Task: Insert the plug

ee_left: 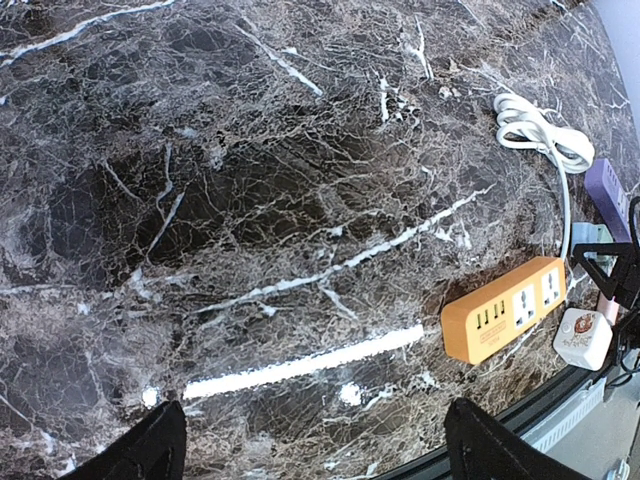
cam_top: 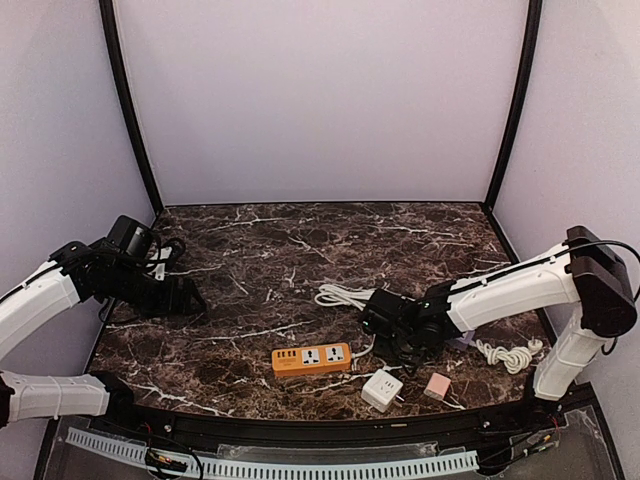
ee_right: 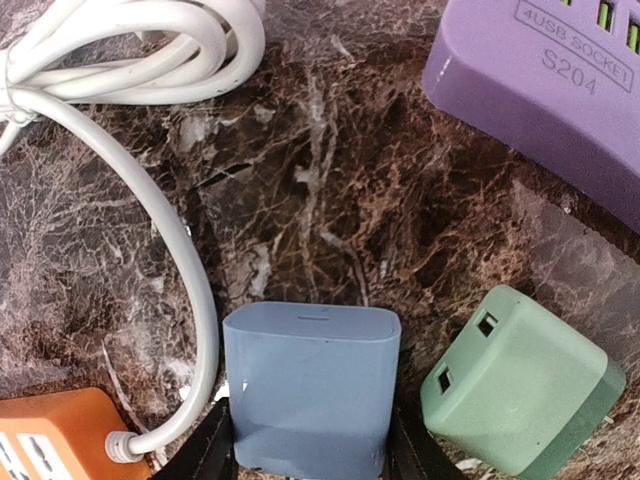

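A blue plug (ee_right: 310, 385) stands on the marble table, and my right gripper (ee_right: 312, 445) has a black finger pressed against each of its sides. In the top view the right gripper (cam_top: 385, 325) sits low, just behind the right end of the orange power strip (cam_top: 311, 358), whose sockets face up. That strip's end (ee_right: 50, 435) lies left of the blue plug. My left gripper (ee_left: 320, 455) is open over bare marble at the table's left (cam_top: 185, 298), well away from the strip (ee_left: 505, 308).
A green plug (ee_right: 520, 395) lies right beside the blue one, with a purple power strip (ee_right: 545, 90) behind it. The strip's coiled white cable (cam_top: 340, 295) lies behind the gripper. A white adapter (cam_top: 381, 389) and a pink one (cam_top: 437, 386) sit near the front edge.
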